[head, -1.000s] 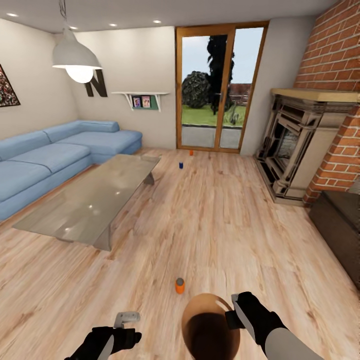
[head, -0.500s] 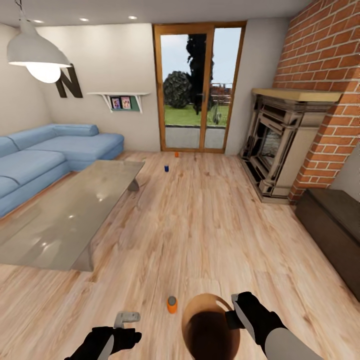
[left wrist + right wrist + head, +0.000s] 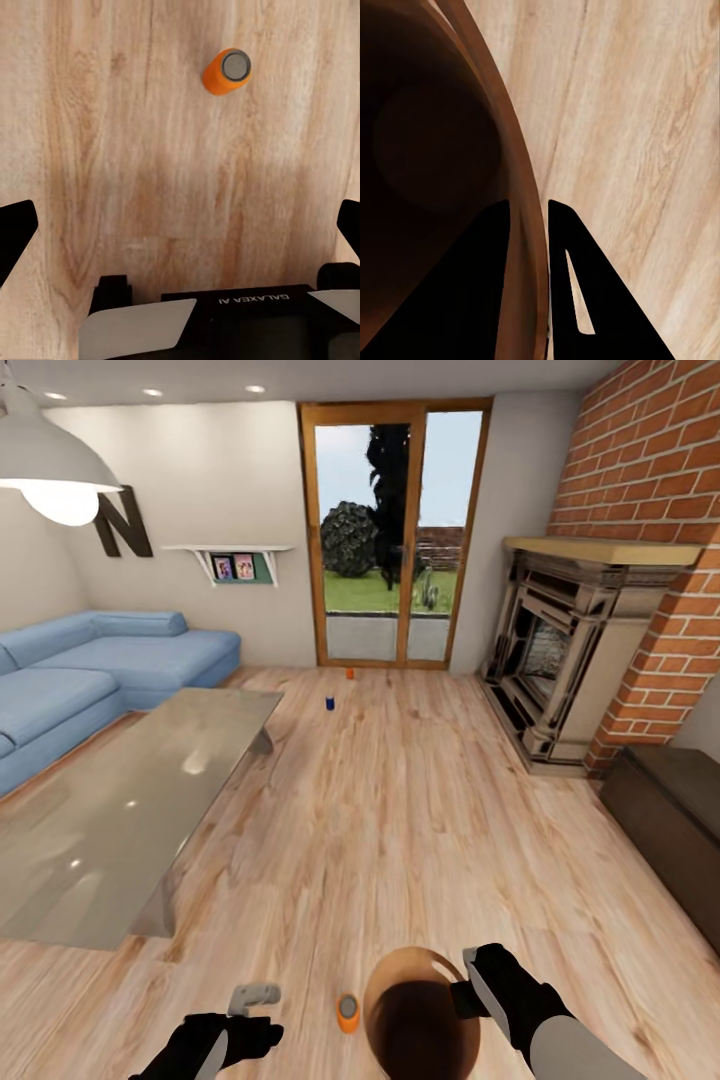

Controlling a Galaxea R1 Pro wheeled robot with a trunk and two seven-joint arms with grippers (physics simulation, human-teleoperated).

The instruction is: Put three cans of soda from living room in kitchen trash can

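Note:
In the head view an orange can of soda [image 3: 347,1012] stands upright on the plank floor, just left of the tash can [image 3: 420,1015]. My right gripper [image 3: 468,985] holds that bin by its rim. In the right wrist view the right gripper [image 3: 529,217] is shut on the tash can's wood-toned rim [image 3: 521,165], one finger inside and one outside. My left gripper [image 3: 252,1000] is open; in the left wrist view the left gripper [image 3: 184,225] hangs over the floor, short of the orange can [image 3: 226,71]. A dark blue can [image 3: 329,703] and another orange can [image 3: 350,673] stand far off near the glass doors.
A glass table [image 3: 130,800] fills the left side, with a blue sofa [image 3: 90,670] behind it. A stone fireplace [image 3: 560,650] and a dark low cabinet [image 3: 670,810] line the brick wall on the right. Bare plank floor runs up the middle to the glass doors [image 3: 390,540].
The whole view has shifted forward and slightly right, so the camera moved. The near orange can now lies closer, between my left gripper and the bin. Both grippers keep their poses.

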